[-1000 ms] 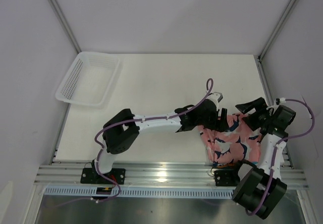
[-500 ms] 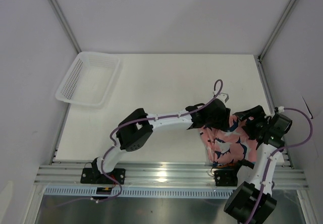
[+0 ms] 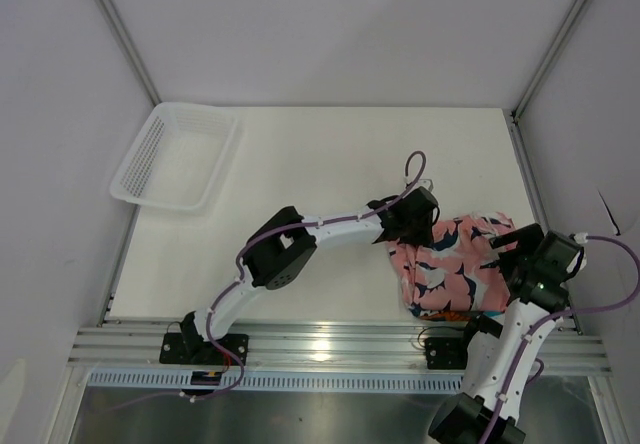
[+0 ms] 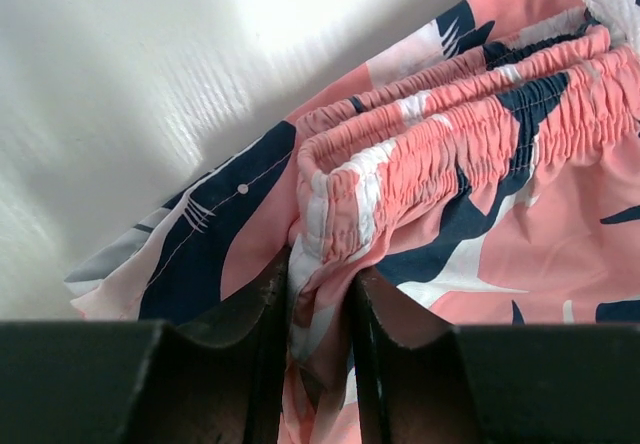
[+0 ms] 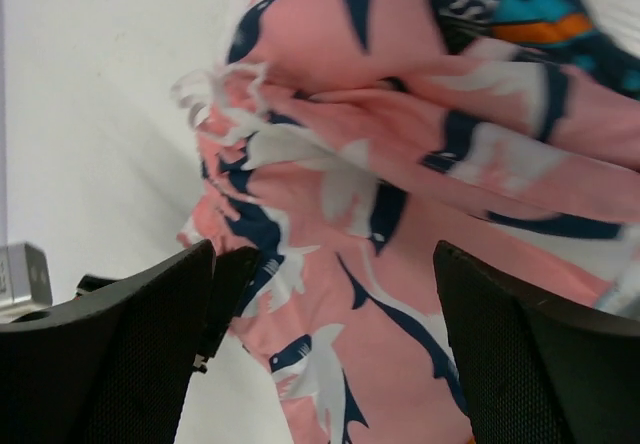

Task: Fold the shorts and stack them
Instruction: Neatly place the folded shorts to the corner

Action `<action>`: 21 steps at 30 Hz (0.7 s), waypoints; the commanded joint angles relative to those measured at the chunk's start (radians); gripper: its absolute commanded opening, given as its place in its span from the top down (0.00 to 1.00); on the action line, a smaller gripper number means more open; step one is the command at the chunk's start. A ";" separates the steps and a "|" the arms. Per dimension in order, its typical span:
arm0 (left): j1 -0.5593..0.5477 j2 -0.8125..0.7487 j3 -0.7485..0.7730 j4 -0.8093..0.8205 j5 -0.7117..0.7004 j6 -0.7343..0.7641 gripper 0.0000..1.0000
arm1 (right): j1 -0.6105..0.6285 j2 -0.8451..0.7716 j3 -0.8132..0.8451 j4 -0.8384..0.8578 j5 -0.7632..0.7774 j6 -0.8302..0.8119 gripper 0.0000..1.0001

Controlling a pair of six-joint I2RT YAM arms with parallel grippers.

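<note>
The pink shorts (image 3: 455,269) lie on the right side of the desk (image 3: 320,164), with the printed shorts (image 5: 520,9) peeking out underneath. The left gripper (image 4: 320,274) is pinched tight on the waistband (image 4: 450,134). The right gripper (image 5: 325,264) is wide open and holds nothing. It should grab the other corner, then both pull flat, slowly.

No readable text, label, brand or number on the pink shorts (image 3: 455,269) or elsewhere
</note>
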 commanded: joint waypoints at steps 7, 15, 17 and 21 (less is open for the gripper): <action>-0.003 -0.026 -0.040 0.011 -0.012 0.003 0.67 | -0.004 0.039 0.008 -0.062 0.383 0.161 0.09; -0.006 -0.034 -0.044 0.005 -0.032 0.017 0.67 | -0.001 0.205 -0.055 0.111 0.468 0.164 0.09; -0.006 -0.031 -0.043 0.008 -0.029 0.017 0.67 | 0.002 0.266 -0.073 0.149 0.483 0.161 0.09; -0.011 -0.037 -0.044 0.010 -0.034 0.022 0.67 | 0.002 0.363 -0.077 0.188 0.489 0.153 0.09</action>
